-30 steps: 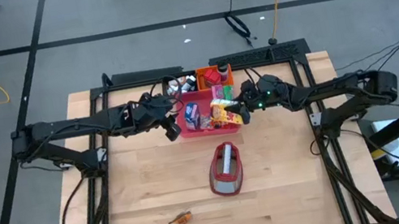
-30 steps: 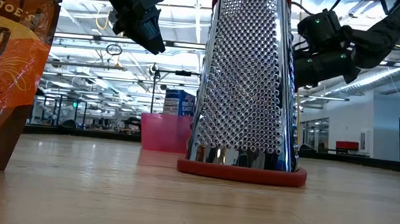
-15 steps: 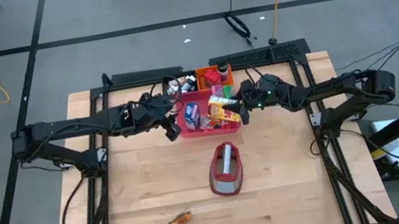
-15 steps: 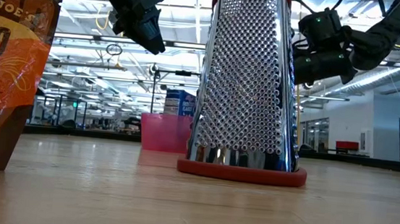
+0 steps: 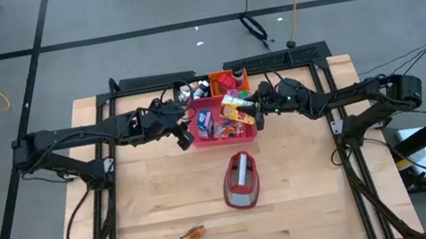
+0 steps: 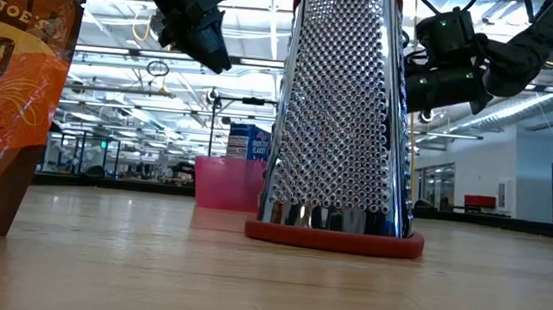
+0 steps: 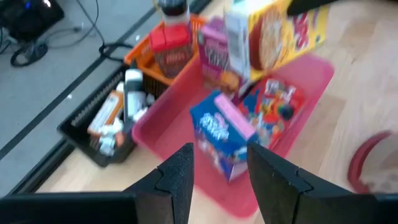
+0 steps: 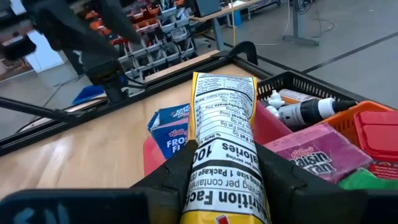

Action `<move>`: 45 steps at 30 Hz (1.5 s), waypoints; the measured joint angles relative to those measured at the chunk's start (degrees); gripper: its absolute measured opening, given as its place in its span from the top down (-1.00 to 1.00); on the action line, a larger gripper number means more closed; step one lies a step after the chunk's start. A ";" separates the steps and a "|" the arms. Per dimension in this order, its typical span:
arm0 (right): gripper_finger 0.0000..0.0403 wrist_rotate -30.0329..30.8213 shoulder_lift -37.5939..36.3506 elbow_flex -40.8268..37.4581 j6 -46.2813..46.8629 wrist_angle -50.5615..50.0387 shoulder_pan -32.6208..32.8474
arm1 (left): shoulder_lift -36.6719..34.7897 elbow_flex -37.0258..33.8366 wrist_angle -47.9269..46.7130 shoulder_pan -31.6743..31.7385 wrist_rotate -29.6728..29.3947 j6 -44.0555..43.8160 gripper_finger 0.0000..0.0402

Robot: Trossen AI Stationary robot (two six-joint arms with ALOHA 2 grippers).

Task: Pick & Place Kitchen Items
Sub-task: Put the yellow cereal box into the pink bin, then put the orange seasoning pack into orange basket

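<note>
Right tool [image 8: 221, 180] grips a yellow carton [image 8: 224, 162] over the pink tray [image 5: 230, 138] on the wooden table [image 5: 148, 201]; left tool [image 7: 217, 168] parted, empty

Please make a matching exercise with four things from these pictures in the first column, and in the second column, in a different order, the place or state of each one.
Things:
1. yellow carton
2. blue carton
3. grater
4. orange-brown piece

Places or states:
A. stands alone on the bare wood, near the middle of the table
B. stands inside the pink tray
C. held between the fingers of the right hand
D. lies near the table's front edge, far from both arms

Right pairs: 1-C, 2-B, 3-A, 4-D
</note>
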 joint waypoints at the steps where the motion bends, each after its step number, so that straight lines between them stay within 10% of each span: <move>1: 0.44 0.00 0.00 0.00 0.00 0.06 0.00 | 0.00 0.00 1.14 -0.02 0.02 0.15 0.25; 23: 0.60 -1.87 13.35 3.17 -3.36 9.09 0.85 | 0.00 0.00 17.55 0.00 0.06 -0.12 0.25; 45: -0.27 -1.60 13.93 4.17 -6.69 8.47 1.55 | 0.00 0.00 18.95 -0.17 0.41 0.37 0.26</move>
